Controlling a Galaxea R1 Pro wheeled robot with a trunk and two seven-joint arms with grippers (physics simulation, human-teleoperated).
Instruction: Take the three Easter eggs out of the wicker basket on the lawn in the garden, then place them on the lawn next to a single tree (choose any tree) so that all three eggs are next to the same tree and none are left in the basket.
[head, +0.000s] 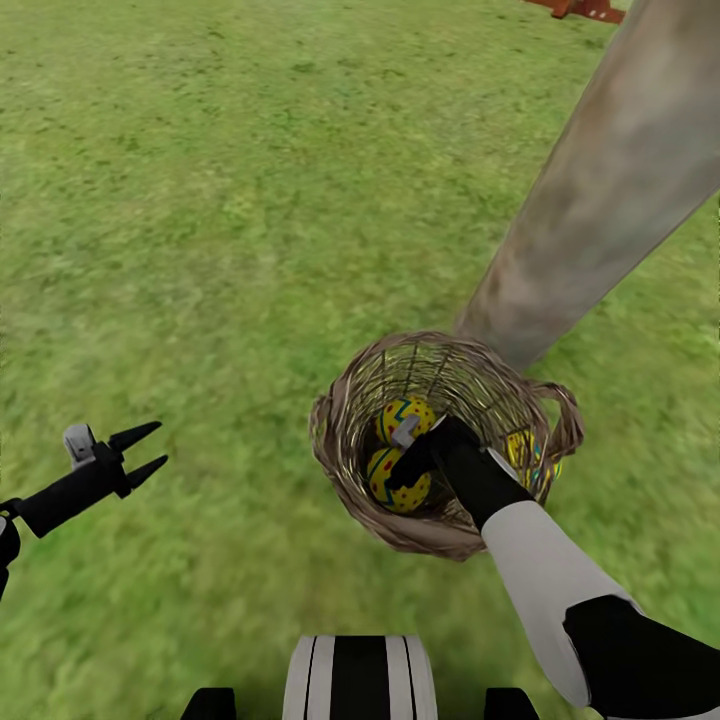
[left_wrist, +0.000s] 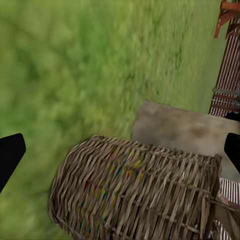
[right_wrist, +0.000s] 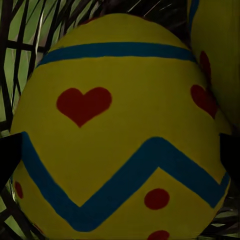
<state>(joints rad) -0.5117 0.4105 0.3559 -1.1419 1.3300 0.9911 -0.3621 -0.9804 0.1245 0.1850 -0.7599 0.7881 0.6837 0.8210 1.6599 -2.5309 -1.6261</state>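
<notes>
I have the right gripper (head: 408, 462) down inside the wicker basket (head: 345, 450), which stands upright on the lawn (head: 200, 200) at lower centre of the head frame, touching the foot of the tree (head: 610, 190) that leans off to the upper right. The right jaws stand spread either side of the lower egg (head: 385, 482); I cannot tell whether they have contact yet. A 2nd egg (head: 412, 412) sits just above it, and the 3rd egg (head: 528, 455) shows through the weave on the basket's right side. The left gripper (head: 142, 452) hangs over bare grass at lower left, jaws spread and holding nothing.

My worry: the egg is round and smooth, so if I close off-centre it may squirt out and roll deeper. The basket looks light, so dragging the arm out against the rim could tip it or spill eggs away from the trunk.

The right wrist view gives me the egg's face close up, heart (right_wrist: 83, 104) and zigzag band, with the neighbouring egg touching it. The left wrist view shows the basket's outer wall against the trunk.
</notes>
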